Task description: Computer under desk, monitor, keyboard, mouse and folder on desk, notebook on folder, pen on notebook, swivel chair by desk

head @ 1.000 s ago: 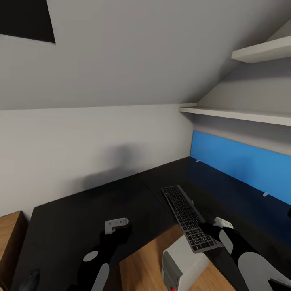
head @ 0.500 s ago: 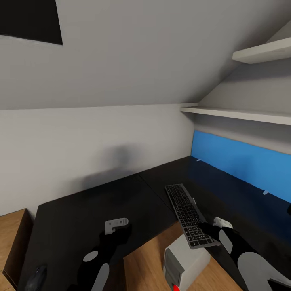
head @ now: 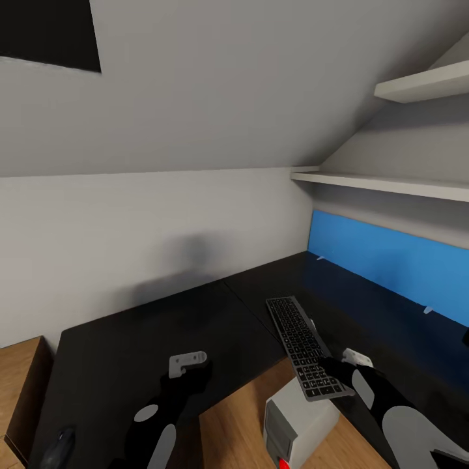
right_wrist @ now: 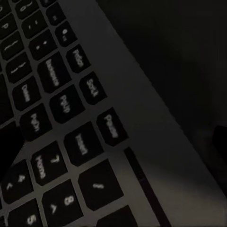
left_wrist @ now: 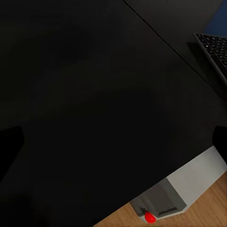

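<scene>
The slim dark-grey keyboard (head: pixel 299 340) lies slanted on the black desk (head: pixel 130 352), its near end jutting past the desk's inner edge. My right gripper (head: pixel 333 370) is open over that near end; in the right wrist view the keys (right_wrist: pixel 71 118) sit between my dark fingers (right_wrist: pixel 9 156). Over bare desk top (left_wrist: pixel 94 94), my left gripper (head: pixel 194 370) hangs open and holds nothing. The light-grey computer (head: pixel 296 423) stands on the floor below the keyboard's end, also seen as the computer (left_wrist: pixel 189 189) in the left wrist view. A small black mouse (head: pixel 62 444) rests on the desk's near left.
An upright bright blue panel (head: pixel 391 260) backs the desk's right wing, with two white shelves (head: pixel 391 185) above it. A sloped grey wall closes in overhead. A low light-wood cabinet (head: pixel 19 384) adjoins the desk's left end. Wood floor (head: pixel 228 430) shows inside the desk's corner.
Between one second and half a second ago the whole picture slid slightly right, so the camera moved. Both grippers and the keyboard have kept their places since.
</scene>
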You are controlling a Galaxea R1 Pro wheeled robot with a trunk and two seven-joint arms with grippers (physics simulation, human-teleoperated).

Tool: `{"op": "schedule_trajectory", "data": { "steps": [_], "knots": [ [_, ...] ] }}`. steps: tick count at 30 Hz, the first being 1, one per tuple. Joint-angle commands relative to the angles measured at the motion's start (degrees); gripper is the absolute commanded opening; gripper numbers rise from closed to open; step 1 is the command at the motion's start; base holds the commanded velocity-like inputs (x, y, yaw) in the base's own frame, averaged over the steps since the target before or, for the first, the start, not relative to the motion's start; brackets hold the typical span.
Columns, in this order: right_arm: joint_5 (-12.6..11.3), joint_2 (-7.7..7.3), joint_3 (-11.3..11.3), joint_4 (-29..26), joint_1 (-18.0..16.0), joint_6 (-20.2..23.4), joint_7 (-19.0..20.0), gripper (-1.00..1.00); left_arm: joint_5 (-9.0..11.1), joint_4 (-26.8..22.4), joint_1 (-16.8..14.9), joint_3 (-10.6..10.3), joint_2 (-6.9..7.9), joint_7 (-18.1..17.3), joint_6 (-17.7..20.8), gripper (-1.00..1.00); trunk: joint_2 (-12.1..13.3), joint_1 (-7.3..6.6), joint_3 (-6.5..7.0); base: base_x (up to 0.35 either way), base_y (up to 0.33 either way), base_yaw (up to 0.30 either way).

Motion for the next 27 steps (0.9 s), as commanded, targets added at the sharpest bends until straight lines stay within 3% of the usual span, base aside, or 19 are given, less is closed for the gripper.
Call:
{"op": "schedule_trajectory", "data": {
  "steps": [1,27],
  "knots": [
    [-0.3,0.02,-0.3,-0.1,0.0,0.3,0.2,1.00,0.6,-0.1,0.0,-0.1,0.01,0.5,0.2,1.00,0.0,0.00,-0.07,0.000,0.000,0.000],
    [-0.4,0.02,-0.3,-0.1,0.0,0.6,0.4,1.00,0.7,-0.1,0.0,-0.1,0.01,0.5,0.2,1.00,0.0,0.00,0.58,0.000,0.000,0.065]
  ]
}}
